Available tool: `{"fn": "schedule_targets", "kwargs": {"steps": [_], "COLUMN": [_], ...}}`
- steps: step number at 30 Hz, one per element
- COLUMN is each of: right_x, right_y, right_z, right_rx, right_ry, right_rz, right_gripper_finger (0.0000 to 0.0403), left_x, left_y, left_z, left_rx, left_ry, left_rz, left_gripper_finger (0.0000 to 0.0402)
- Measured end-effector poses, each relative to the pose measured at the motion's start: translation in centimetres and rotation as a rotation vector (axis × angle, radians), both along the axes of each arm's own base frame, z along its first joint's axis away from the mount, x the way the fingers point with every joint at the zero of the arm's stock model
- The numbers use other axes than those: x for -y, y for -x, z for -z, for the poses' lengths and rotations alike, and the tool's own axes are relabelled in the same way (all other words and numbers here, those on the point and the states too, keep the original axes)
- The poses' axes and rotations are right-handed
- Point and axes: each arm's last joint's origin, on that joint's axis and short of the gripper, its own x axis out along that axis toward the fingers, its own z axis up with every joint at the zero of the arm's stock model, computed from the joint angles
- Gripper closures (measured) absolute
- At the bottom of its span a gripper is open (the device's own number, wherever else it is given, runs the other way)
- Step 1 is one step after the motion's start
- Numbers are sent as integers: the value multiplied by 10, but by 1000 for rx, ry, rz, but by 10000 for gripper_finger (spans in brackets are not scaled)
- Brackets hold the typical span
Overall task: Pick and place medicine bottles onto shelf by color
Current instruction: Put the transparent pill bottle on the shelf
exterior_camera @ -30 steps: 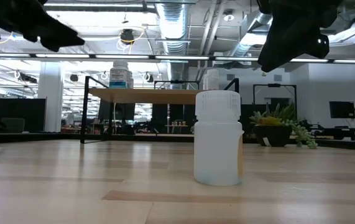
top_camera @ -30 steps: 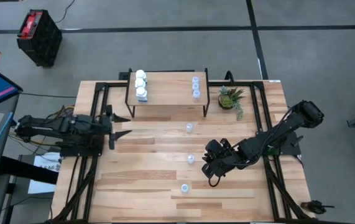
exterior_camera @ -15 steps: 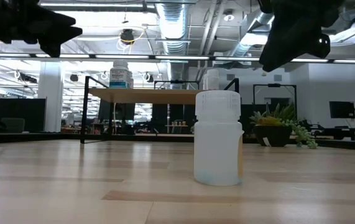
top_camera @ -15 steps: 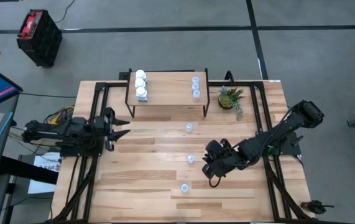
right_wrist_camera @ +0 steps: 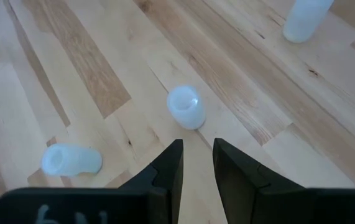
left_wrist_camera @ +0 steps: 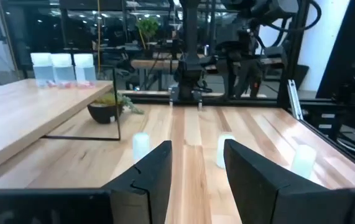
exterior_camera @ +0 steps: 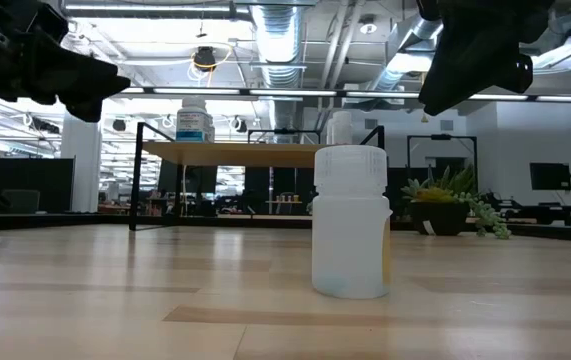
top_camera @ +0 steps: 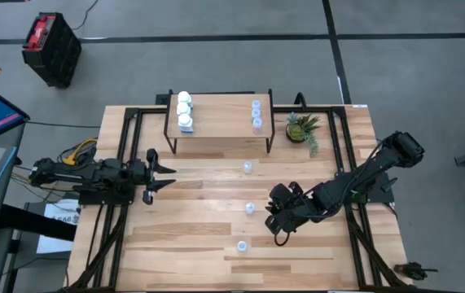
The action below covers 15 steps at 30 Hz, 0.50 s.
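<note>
The shelf (top_camera: 220,114) stands at the table's far middle. Three white medicine bottles (top_camera: 184,110) stand on its left end and three translucent ones (top_camera: 256,114) on its right end. Three more translucent bottles stand loose on the table: one (top_camera: 247,167) before the shelf, one (top_camera: 250,208) mid-table, one (top_camera: 241,246) near the front. My left gripper (top_camera: 167,176) hangs level at the table's left, partly open and empty, pointing at the loose bottles (left_wrist_camera: 225,149). My right gripper (top_camera: 274,229) hovers partly open just right of the middle bottle (right_wrist_camera: 186,107), slanting down toward it.
A small green potted plant (top_camera: 303,129) stands right of the shelf. Black frame rails (top_camera: 122,155) run along both table sides. Open tabletop (top_camera: 199,212) lies between my left gripper and the loose bottles.
My left gripper has sunk toward the table and tipped level. Its fingers have drawn together but are still partly open, holding nothing. My right arm and the bottles have kept still.
</note>
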Motion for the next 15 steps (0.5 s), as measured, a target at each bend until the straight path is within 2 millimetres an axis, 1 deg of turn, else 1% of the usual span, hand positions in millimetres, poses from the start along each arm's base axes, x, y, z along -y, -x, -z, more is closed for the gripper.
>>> {"fn": "schedule_targets", "kwargs": {"steps": [7, 15], "right_x": [0, 3], "right_y": [0, -1], "right_z": [0, 0], "right_rx": [-1, 0], "right_ry": [0, 2], "right_rz": [0, 12], "right_gripper_finger": [291, 291], "left_x": [0, -8], "left_y": [0, 0], "left_z": [0, 0], "left_rx": [-3, 4], "left_ry": [-45, -40], "left_rz": [11, -115], "left_gripper_finger": [269, 269]}}
